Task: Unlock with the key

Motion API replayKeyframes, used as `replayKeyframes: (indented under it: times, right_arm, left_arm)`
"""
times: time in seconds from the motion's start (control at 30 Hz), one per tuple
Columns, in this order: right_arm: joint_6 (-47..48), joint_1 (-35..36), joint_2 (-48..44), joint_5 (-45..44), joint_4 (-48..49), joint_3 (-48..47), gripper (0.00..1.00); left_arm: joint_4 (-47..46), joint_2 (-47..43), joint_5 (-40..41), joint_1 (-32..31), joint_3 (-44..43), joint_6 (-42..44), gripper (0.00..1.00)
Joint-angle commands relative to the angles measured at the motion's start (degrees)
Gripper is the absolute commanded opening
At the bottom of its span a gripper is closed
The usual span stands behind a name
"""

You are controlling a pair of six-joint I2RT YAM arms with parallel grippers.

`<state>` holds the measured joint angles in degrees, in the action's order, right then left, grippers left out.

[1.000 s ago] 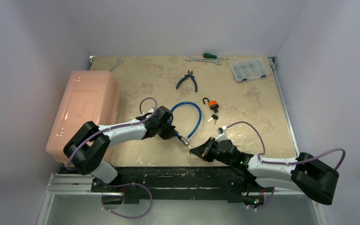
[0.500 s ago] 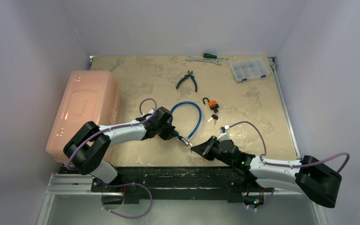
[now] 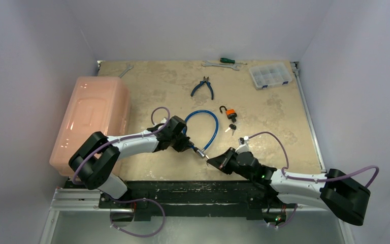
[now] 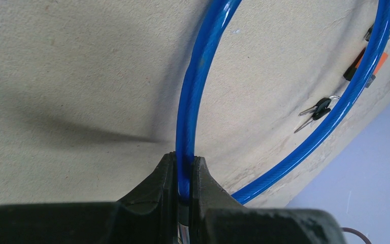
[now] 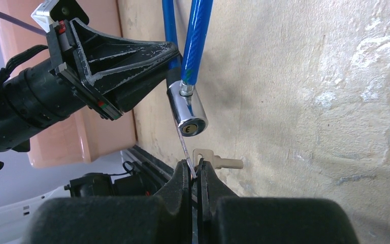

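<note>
Holding on both sides. Left fingers point(image 4: 158, 184) are clamped on the blue cable lock point(image 4: 195, 86), pinching the cable right where it enters the chrome lock cylinder point(image 5: 188, 111). In the left wrist view the cable runs from the pinch at lower centre up and out of the top of the frame, then back down the right side.

Right fingers point(image 5: 181, 184) are pressed together on the key point(image 5: 185, 152), with the thin blade sticking up out of the pinch toward the cylinder. The cylinder end face with the keyway sits centre frame in the right wrist view, facing the camera. The blade reaches the left rim of that face, beside the keyway. Can't tell if it's touching, and it's not visibly in the slot. A second pale key point(image 5: 217, 161) sits just right of the held one, near the fingertips.

Top view: the cylinder is at lower centre of the worktop point(image 3: 274, 122), between the two arm tips.

Elsewhere in the top view:
- Orange padlock point(image 3: 231, 115) and a small key pair point(image 3: 230, 128), just right of the cable loop.
- Blue-handled pliers point(image 3: 203, 87), above centre.
- Combination wrench point(image 3: 217, 64) and green-handled screwdriver point(image 3: 227, 60), at the top edge.
- Clear organiser box point(image 3: 270, 75), upper right.
- Pink plastic bin point(image 3: 94, 119), along the left edge.
- Another wrench point(image 3: 125, 70), upper left.
</note>
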<state>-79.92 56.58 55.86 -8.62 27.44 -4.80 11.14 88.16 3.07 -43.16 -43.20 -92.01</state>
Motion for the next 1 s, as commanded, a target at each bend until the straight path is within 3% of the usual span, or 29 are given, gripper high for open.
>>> replayKeyframes:
  times: [0.0, 0.7, 0.97]
  right_arm:
    - [-0.49, 0.2, -0.59, -2.93, 1.65, -0.85, 0.0]
    - [-4.45, 0.2, 0.53, -1.22, 0.96, -0.04, 0.0]
    - [-5.6, 0.2, 4.18, -0.08, 6.24, 1.44, 0.0]
  left_arm:
    - [-4.28, -1.15, -1.04, 0.17, 0.01, -1.25, 0.0]
    - [-5.09, -1.15, -1.31, 0.18, 0.08, -1.25, 0.0]
    - [-5.8, -0.36, -1.84, 0.18, 0.04, -1.21, 0.0]
